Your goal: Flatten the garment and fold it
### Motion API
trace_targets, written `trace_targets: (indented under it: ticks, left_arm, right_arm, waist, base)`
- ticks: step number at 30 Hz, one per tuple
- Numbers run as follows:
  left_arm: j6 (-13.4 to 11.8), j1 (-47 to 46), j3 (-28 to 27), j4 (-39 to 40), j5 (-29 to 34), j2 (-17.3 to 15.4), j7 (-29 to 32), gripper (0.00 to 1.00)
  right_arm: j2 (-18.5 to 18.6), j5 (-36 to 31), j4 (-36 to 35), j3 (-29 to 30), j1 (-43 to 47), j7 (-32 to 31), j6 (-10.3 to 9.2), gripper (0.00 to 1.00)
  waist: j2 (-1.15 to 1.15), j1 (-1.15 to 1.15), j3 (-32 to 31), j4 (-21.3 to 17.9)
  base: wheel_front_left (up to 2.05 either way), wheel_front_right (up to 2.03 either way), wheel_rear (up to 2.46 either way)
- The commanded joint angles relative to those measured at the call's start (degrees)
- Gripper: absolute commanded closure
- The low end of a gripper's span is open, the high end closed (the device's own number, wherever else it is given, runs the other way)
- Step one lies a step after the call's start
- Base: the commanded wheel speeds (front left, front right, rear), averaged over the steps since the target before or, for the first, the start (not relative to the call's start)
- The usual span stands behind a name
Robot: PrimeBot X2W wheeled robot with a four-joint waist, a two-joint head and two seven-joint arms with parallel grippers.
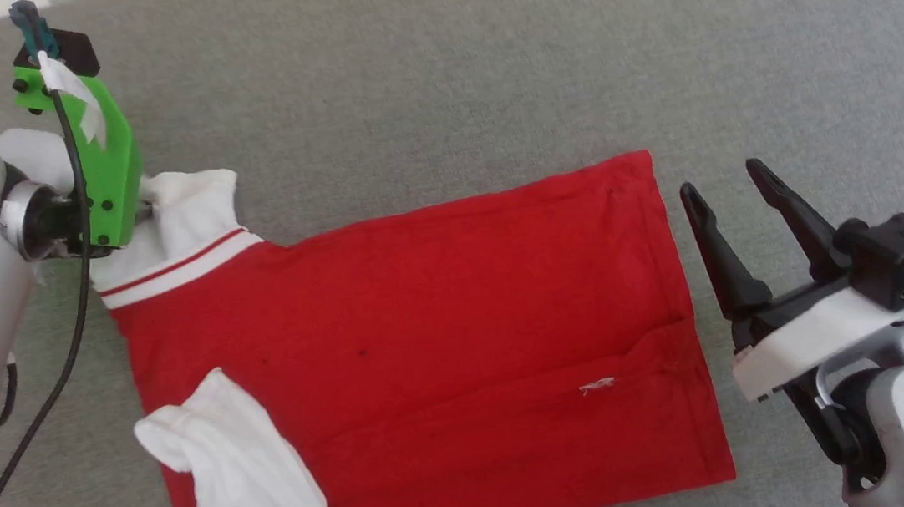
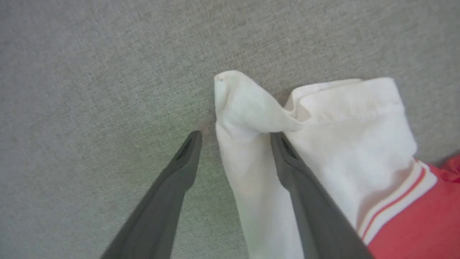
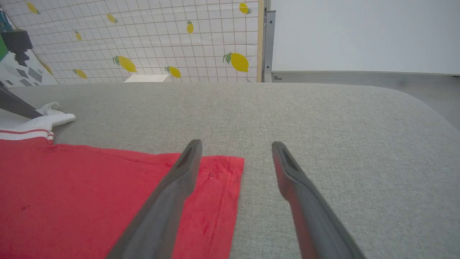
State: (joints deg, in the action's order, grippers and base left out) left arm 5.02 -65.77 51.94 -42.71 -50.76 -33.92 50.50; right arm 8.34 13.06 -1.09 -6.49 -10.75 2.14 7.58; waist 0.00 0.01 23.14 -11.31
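The red garment (image 1: pixel 425 315) lies spread on a grey fabric surface (image 1: pixel 482 57), its hem toward the right and a small white logo (image 1: pixel 598 387) facing up. One white sleeve (image 1: pixel 191 209) sticks out at the upper left, and the other sleeve (image 1: pixel 229 453) is folded onto the red body at the lower left. The number print is hidden. My left gripper (image 2: pixel 235 138) is open and pointing down, with a fold of the upper sleeve (image 2: pixel 248 108) between its fingers. My right gripper (image 1: pixel 721 179) stands open just right of the hem, above the surface, holding nothing.
The grey surface ends in a rounded edge (image 3: pixel 413 97) in the right wrist view. Beyond it are a lemon-patterned grid wall (image 3: pixel 161 36), a white panel (image 3: pixel 359 36) and a small white box (image 3: pixel 145 78). A black cable (image 1: pixel 54 388) hangs from my left wrist's green mount (image 1: pixel 102 164).
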Motion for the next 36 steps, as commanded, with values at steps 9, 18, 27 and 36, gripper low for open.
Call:
trace_targets:
  ticks: [9,18,27,36]
  left_arm:
    - [1.34,-1.12,2.56,-2.47,0.41,0.39,2.77,1.00]
    - [2.19,0.50,2.61,-1.12,-1.47,0.50,-1.24,1.00]
    - [2.44,3.68,3.68,3.37,-3.19,-0.62,-6.63,1.00]
    - [2.46,4.12,5.66,6.42,-3.98,-0.36,-9.22,1.00]
  right_arm:
    - [0.61,-0.04,2.32,-0.88,-2.48,1.29,-0.09,0.00]
    - [5.54,-0.04,1.00,-0.95,-6.55,-1.67,-0.09,0.00]
    - [16.58,7.17,3.96,-11.36,-19.05,-20.88,-0.09,0.00]
    - [25.06,24.51,14.38,-33.35,-35.95,-46.96,-0.09,0.00]
  waist:
    - [0.00,-0.01,2.40,-2.55]
    - [0.00,-0.01,-2.54,0.17]
    - [0.00,-0.01,-6.79,2.84]
    - [0.00,-0.01,-7.28,4.96]
  base:
    - [0.00,0.00,0.00]
    - [0.00,0.00,0.00]
    - [0.00,0.00,0.00]
    - [0.00,0.00,0.00]
